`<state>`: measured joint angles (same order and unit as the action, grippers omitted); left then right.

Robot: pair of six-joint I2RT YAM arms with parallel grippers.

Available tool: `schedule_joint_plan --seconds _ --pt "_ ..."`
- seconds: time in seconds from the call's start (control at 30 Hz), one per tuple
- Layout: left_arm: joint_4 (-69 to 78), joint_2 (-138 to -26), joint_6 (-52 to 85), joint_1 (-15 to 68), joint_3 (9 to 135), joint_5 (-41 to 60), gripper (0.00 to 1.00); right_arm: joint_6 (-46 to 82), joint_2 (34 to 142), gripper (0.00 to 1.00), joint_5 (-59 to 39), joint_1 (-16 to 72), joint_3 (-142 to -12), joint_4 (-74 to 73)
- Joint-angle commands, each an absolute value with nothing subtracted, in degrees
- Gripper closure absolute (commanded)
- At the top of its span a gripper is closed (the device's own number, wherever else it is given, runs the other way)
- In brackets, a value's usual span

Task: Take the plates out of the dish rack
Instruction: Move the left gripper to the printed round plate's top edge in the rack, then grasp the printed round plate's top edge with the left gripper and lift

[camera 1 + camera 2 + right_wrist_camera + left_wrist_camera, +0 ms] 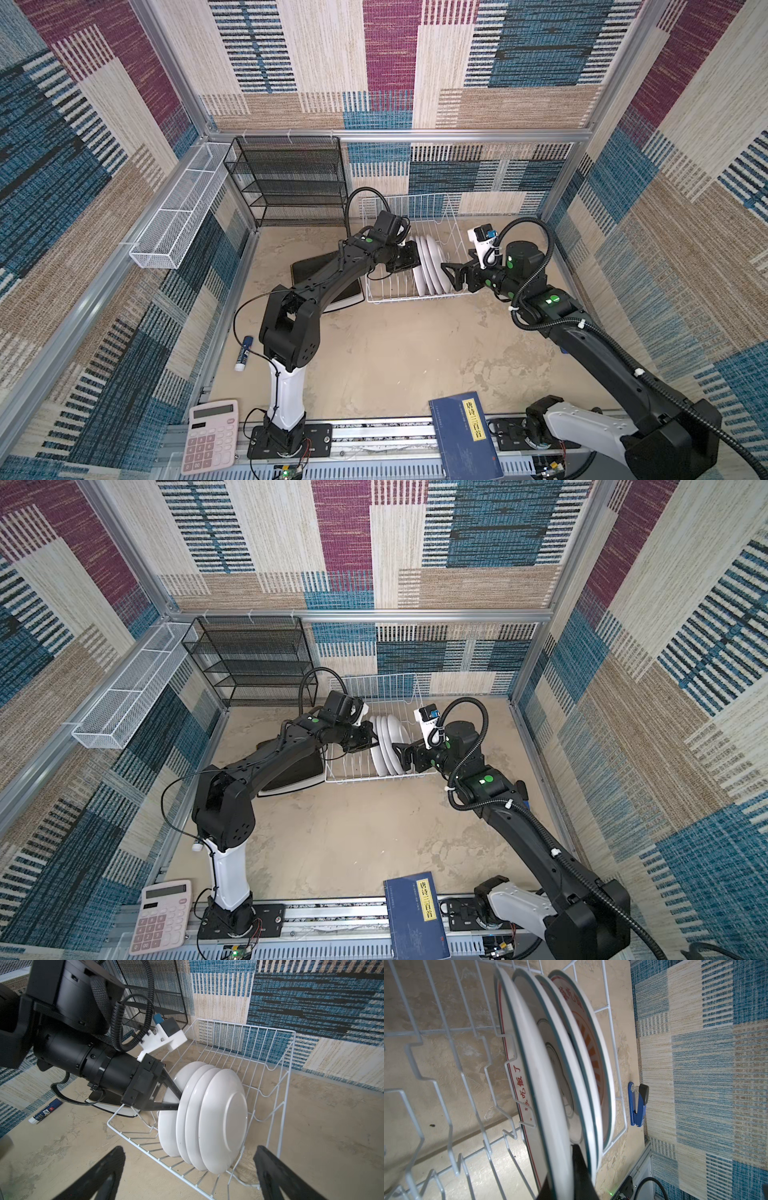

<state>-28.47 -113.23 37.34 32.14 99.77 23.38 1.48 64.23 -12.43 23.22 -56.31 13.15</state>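
Several round white plates (432, 266) (388, 746) stand on edge in the white wire dish rack (415, 208) (374, 688) (270, 1064). My left gripper (417, 261) (373, 739) (562, 1167) is shut on the rim of the plate nearest it (168, 1130), the one with red lettering (517, 1084). An orange sunburst shows on the farthest plate (593, 1053). My right gripper (451, 274) (401, 754) (190, 1149) stands open just outside the rack, behind the plates' backs, touching nothing. A black square plate (307, 266) lies on a white one on the table left of the rack, under my left arm.
A black mesh shelf (286, 183) and a long white mesh trough (178, 216) stand at the back left. A glue stick (244, 353), pink calculator (210, 436) and blue book (465, 436) lie toward the front. A blue stapler (638, 1105) sits by the right wall.
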Motion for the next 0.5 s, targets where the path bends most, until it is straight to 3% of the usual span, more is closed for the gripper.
schedule_joint_plan --seconds 0.0,0.47 --pt "-31.16 -111.86 35.95 32.07 100.41 23.79 1.00 2.36 64.25 0.01 -12.66 23.23 -56.84 11.07" --pt "-33.68 -107.14 34.39 31.99 101.53 22.67 1.00 3.44 64.09 0.01 -12.91 23.13 -56.60 10.20"
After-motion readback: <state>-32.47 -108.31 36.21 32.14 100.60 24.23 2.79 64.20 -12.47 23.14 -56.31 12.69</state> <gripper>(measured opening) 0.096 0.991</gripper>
